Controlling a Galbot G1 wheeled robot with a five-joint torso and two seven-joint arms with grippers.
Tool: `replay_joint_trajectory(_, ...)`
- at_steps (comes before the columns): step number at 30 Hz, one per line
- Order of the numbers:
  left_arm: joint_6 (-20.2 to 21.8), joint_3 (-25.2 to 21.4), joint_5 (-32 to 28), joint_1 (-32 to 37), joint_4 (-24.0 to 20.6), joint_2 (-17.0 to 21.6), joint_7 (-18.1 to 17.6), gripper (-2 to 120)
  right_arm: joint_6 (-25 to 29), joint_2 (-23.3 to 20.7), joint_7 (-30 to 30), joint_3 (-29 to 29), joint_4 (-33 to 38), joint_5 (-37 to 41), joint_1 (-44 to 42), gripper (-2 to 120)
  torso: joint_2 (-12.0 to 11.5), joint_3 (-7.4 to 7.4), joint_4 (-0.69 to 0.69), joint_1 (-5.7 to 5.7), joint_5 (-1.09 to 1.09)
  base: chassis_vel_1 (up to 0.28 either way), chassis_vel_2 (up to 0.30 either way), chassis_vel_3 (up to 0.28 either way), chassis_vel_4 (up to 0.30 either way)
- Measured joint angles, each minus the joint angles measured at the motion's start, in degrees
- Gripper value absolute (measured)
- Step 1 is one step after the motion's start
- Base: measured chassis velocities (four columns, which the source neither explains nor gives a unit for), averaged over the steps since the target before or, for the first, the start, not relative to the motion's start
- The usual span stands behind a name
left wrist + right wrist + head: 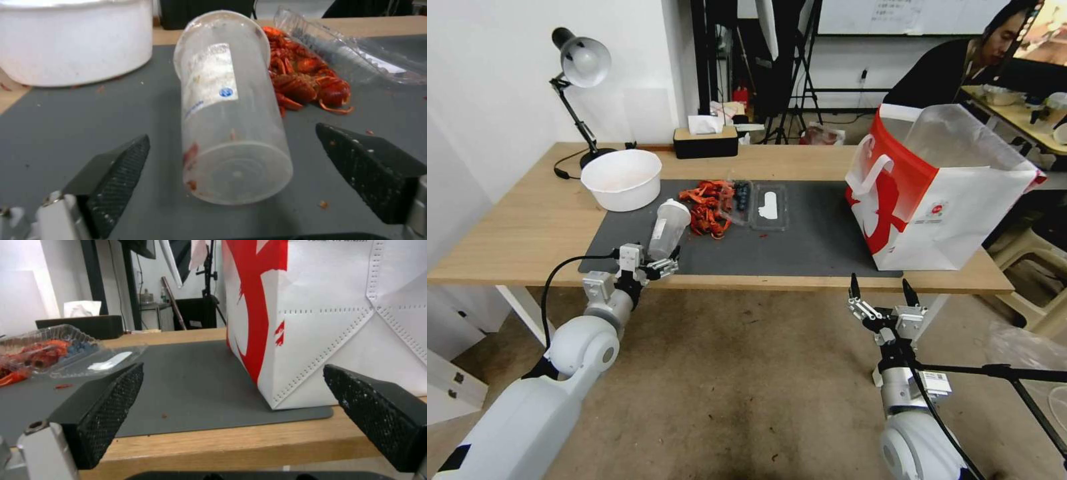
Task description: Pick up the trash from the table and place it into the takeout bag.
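Head view: my left gripper (662,261) sits at the near edge of the table (527,220), fingers spread, just in front of the clear shaker cup (668,228), which lies on its side on the dark grey mat (820,233) with its base towards me; beyond it are a pile of red crayfish shells (707,205) and an open clear clamshell tray (764,205), with a white bowl (622,179) to the left. The takeout bag (940,200) stands open-mouthed at the right end of the mat; my right gripper (880,293) waits below the table edge in front of it, released and empty. Left wrist view: the shaker cup (231,113) lies between my two open fingertips (120,173) without touching either, its wall smeared and the crayfish shells (307,83) close against its far side. Right wrist view: my right fingers (106,406) stand wide apart, facing the takeout bag (338,323) and the mat's corner. Risk, as I judge it: the cup is round, smooth and thin-walled, so an off-centre closure could roll it aside into the shells or squeeze it out of the pads, and a hard pinch could buckle it
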Motion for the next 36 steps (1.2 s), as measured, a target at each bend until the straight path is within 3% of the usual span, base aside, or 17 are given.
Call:
replay_joint_trajectory(5, 0.45, 0.12, -0.60, -0.10, -0.01, 0.08, 0.10, 85, 0.01, -0.01, 0.02, 0.00, -0.07, -0.01, 0.03, 100, 0.00, 0.00, 0.00, 0.00, 0.00, 0.000, 0.000, 0.000, 0.000)
replay_joint_trajectory(8, 0.96, 0.41, -0.84, -0.37, 0.23, 0.12, 0.66, 66, 0.04, -0.03, 0.06, -0.03, -0.21, -0.04, 0.11, 100, 0.00, 0.00, 0.00, 0.00, 0.00, 0.000, 0.000, 0.000, 0.000)
replay_joint_trajectory(12, 1.03, 0.48, -0.84, -0.58, 0.48, 0.18, 0.89, 52, 0.12, -0.05, 0.08, -0.06, -0.37, -0.13, 0.12, 100, 0.00, 0.00, 0.00, 0.00, 0.01, 0.000, 0.000, 0.000, 0.000)
replay_joint_trajectory(21, -0.30, 0.43, 0.06, -0.39, 1.03, 0.48, 2.65, 52, 0.16, -0.09, 0.14, -0.14, -0.39, -0.22, 0.12, 100, 0.00, 0.00, 0.00, 0.00, 0.01, 0.000, 0.000, 0.000, 0.000)
replay_joint_trajectory(25, -3.96, 0.45, 1.92, -0.59, 1.80, 0.79, 5.91, 52, 0.17, -0.10, 0.16, -0.18, -0.39, -0.23, 0.12, 100, 0.00, 0.00, 0.00, 0.00, 0.00, 0.000, 0.000, 0.000, 0.000)
replay_joint_trajectory(28, -9.12, 1.03, 2.20, -1.94, 2.72, 1.37, 8.99, 52, 0.20, 0.02, 0.17, -0.23, -0.43, -0.28, 0.12, 100, 0.00, 0.00, 0.00, 0.00, -0.01, 0.000, 0.000, 0.000, 0.000)
replay_joint_trajectory(33, -16.09, 2.59, -0.13, -5.50, 4.95, 2.15, 14.34, 52, 0.27, 0.18, 0.18, -0.30, -0.57, -0.43, 0.15, 100, 0.00, 0.00, 0.00, 0.00, 0.00, 0.000, 0.000, 0.000, 0.000)
replay_joint_trajectory(36, -18.23, 3.79, -2.18, -7.53, 5.79, 2.74, 16.24, 52, 0.29, 0.20, 0.18, -0.30, -0.62, -0.44, 0.17, 100, 0.00, 0.00, -0.01, 0.00, 0.00, 0.000, 0.000, 0.000, 0.000)
